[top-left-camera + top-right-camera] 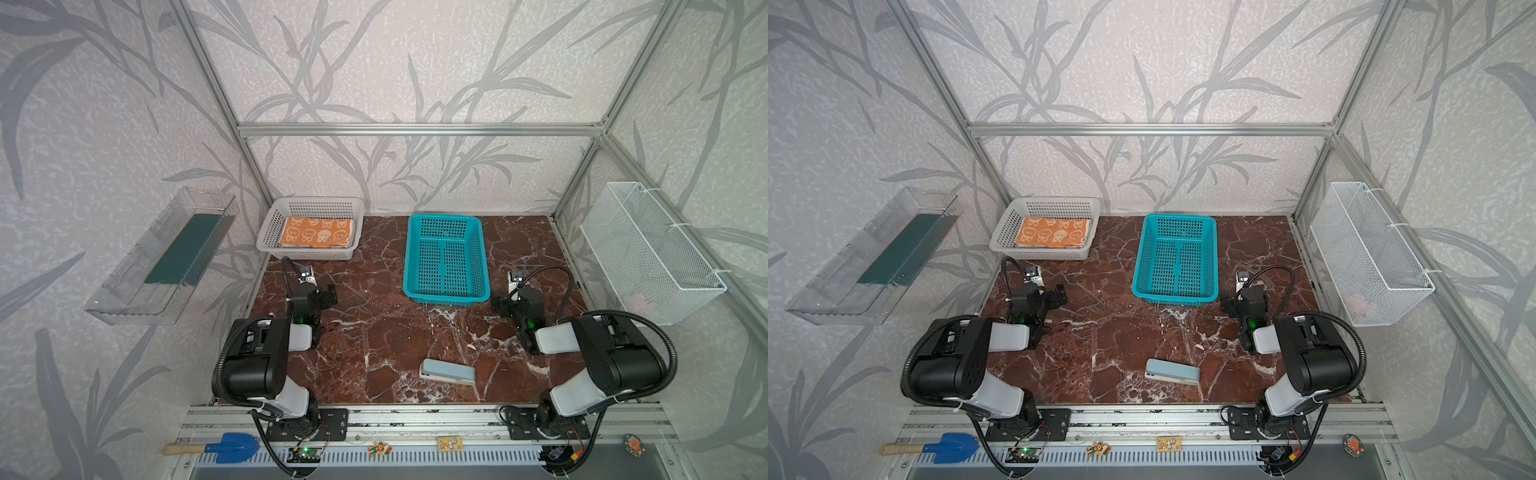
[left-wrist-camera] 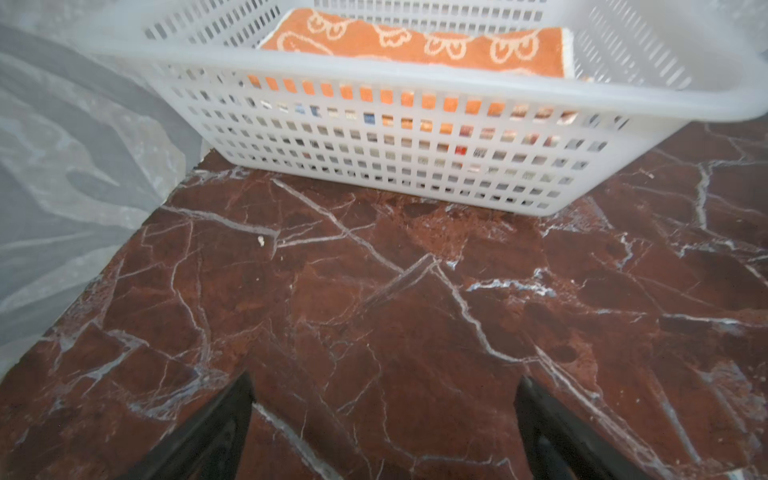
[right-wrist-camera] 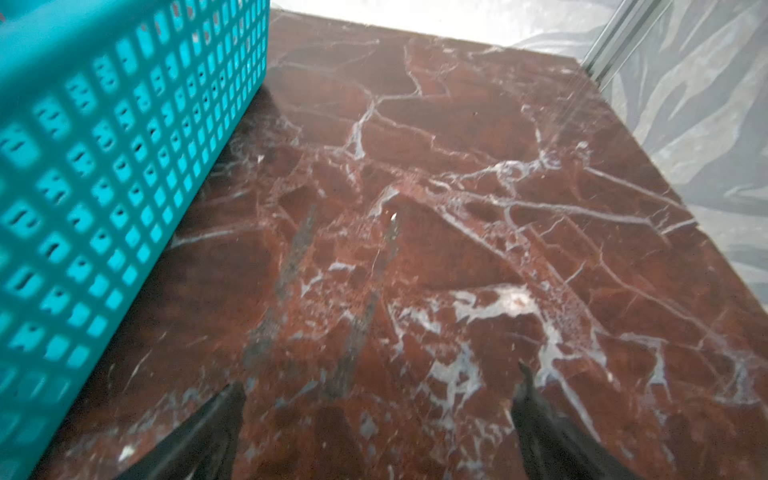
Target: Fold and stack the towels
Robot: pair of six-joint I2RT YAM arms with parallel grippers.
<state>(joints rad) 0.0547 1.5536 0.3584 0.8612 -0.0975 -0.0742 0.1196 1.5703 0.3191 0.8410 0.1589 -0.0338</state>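
Note:
The towels lie folded in a pile inside the white basket (image 1: 309, 202) at the back left. An orange-and-cream animal-face towel (image 1: 318, 233) (image 1: 1052, 232) is on top. In the left wrist view this orange towel (image 2: 415, 41) shows over the basket rim (image 2: 374, 66), and bits of other coloured cloth show through the holes below it. My left gripper (image 1: 311, 289) (image 2: 384, 386) hovers over bare marble just in front of that basket, open and empty. My right gripper (image 1: 517, 297) (image 3: 380, 395) is open and empty beside the near right corner of the teal basket (image 1: 444, 219) (image 3: 124, 166).
A pale blue stapler-like block (image 1: 448, 371) lies near the table's front edge. The teal basket holds nothing. A white wire basket (image 1: 648, 249) hangs on the right wall and a clear tray (image 1: 162, 253) on the left wall.

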